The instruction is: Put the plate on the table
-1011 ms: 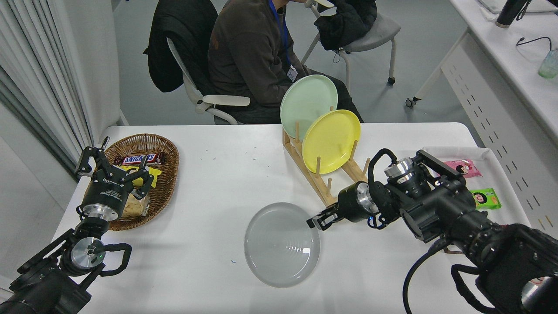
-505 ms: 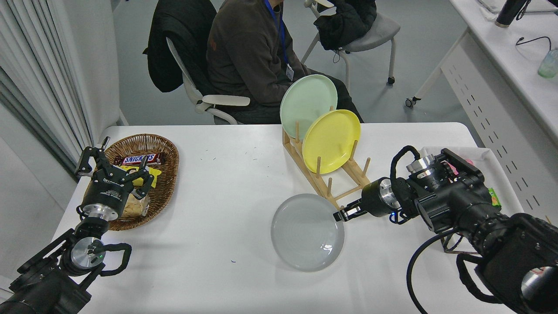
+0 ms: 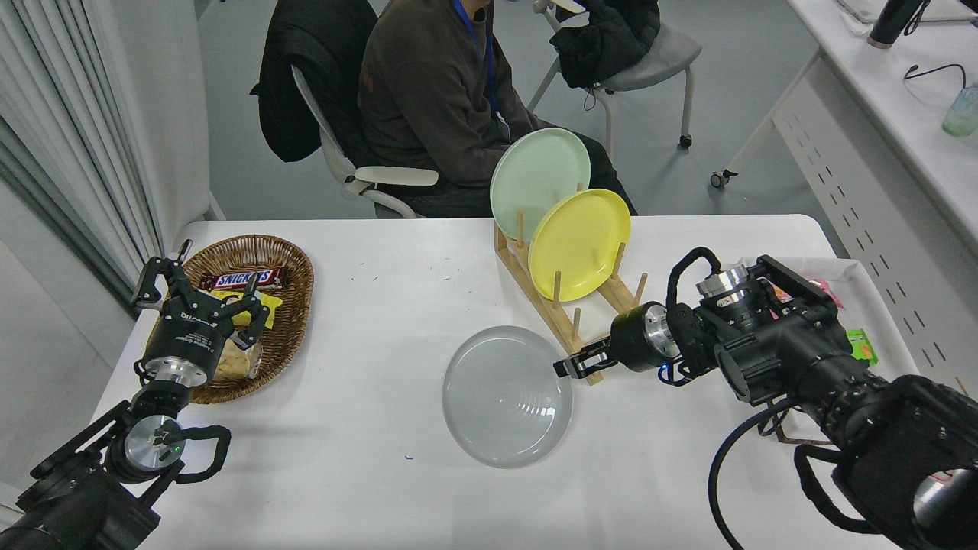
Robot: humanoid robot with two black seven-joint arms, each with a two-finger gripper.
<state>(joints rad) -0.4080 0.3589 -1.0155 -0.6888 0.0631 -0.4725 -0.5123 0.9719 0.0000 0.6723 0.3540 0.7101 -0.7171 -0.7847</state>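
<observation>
Grey plate held at its rim, low over the table.

The right gripper (image 3: 569,367) is closed on the 3 o'clock edge of the plate (image 3: 507,396), which sits near the middle of the table (image 3: 382,305). The left gripper (image 3: 200,294) hangs spread wide at 9 o'clock beside the wicker basket (image 3: 294,267). At 12 o'clock a wooden rack (image 3: 569,325) carries a yellow plate (image 3: 579,244) and a mint green plate (image 3: 535,179).

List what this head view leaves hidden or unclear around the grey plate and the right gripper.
- Right gripper: it meets the plate rim; grip or mere touch is unclear, too small.
- Plate: resting flat on the table or tilted is not settled.
- Tray: the right arm hides most of it and its packets.
- Basket: the left gripper covers the near contents.
</observation>
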